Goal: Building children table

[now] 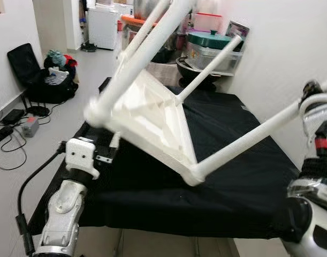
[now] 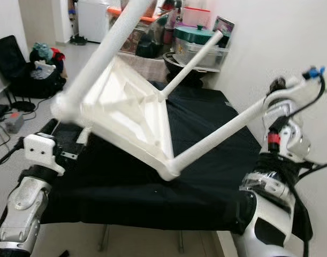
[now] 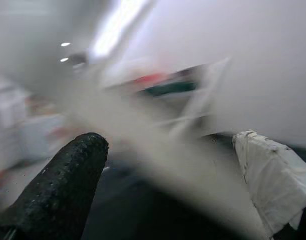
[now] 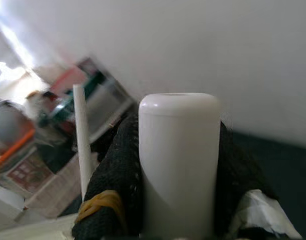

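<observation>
The white children's table point(image 1: 152, 120) is held tilted in the air above the black-covered surface point(image 1: 243, 187), its underside ribs facing the camera and its legs fanning out in different directions. The right end effector point(image 4: 178, 200) is clamped on the near right leg point(image 2: 222, 134); the right wrist view shows the rounded foot of that leg standing up between the black fingers point(image 4: 117, 175), gripped close to its tip. That leg runs as a long diagonal from the tabletop's low corner point(image 2: 168, 171) up and right to the grip, so the table's weight lies down and to the left of the right end effector.

The left end effector point(image 1: 107, 152) sits just under the tabletop's lower left edge, near the blurred leg point(image 1: 139, 51) that points up and away. In the left wrist view one black finger point(image 3: 57, 190) and one white-wrapped finger point(image 3: 273, 185) stand apart, with a blurred white shape between them; whether they have closed on anything I cannot tell.

My judgement is that the table is being turned over, pivoting about the held leg, and the left arm, nearer to the tabletop, is better placed to steady or push the top. Behind stand pots and containers point(image 1: 211, 45).
</observation>
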Controlling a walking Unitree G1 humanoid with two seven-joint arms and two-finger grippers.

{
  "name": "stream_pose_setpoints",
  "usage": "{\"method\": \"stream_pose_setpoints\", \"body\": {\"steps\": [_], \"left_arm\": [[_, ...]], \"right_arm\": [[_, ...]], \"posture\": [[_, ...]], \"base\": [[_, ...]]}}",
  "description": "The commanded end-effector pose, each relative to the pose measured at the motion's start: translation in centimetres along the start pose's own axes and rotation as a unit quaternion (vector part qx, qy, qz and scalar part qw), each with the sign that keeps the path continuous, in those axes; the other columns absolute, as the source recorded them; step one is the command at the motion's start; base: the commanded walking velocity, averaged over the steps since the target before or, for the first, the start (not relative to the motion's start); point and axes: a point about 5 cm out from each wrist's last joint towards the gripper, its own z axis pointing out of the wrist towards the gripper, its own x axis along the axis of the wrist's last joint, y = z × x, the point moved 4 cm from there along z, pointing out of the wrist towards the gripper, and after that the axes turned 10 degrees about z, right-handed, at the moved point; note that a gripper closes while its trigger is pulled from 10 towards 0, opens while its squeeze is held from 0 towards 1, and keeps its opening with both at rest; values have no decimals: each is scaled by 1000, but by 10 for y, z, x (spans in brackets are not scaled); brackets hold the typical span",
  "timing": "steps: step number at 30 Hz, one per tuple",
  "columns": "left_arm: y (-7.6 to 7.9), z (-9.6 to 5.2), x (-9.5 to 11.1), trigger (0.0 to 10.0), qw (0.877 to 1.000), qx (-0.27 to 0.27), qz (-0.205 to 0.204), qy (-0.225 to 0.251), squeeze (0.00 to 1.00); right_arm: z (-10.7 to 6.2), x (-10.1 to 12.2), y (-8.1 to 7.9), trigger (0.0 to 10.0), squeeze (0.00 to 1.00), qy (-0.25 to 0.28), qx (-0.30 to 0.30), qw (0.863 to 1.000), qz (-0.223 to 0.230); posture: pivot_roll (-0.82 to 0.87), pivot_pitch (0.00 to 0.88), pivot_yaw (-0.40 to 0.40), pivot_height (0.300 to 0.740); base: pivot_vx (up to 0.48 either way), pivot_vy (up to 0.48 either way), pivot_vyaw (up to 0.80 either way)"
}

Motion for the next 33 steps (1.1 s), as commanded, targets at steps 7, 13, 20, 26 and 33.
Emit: {"method": "stream_pose_setpoints", "body": {"steps": [7,13,20,26,33], "left_arm": [[32,22,51,10000,986,-136,-42,86,0],[18,21,39,10000,993,-98,-46,55,0],[18,17,35,10000,994,-88,-55,39,0],[19,16,33,10000,994,-90,-57,29,0],[19,18,32,10000,994,-90,-57,25,0]], "right_arm": [[-4,-74,34,0,0,-130,-54,990,-32],[-24,-131,57,0,0,-209,-109,971,-25],[-49,-174,77,0,0,-265,-155,952,-18],[-63,-205,90,10000,0,-318,-150,936,7],[-65,-216,68,10000,0,-347,3,938,18]], "posture": [[111,0,-104,740],[111,0,-107,740],[112,0,-113,740],[105,0,-108,740],[107,0,-107,740]], "base": [[0,0,0],[0,0,0],[0,0,0],[0,0,0],[0,0,0]]}}
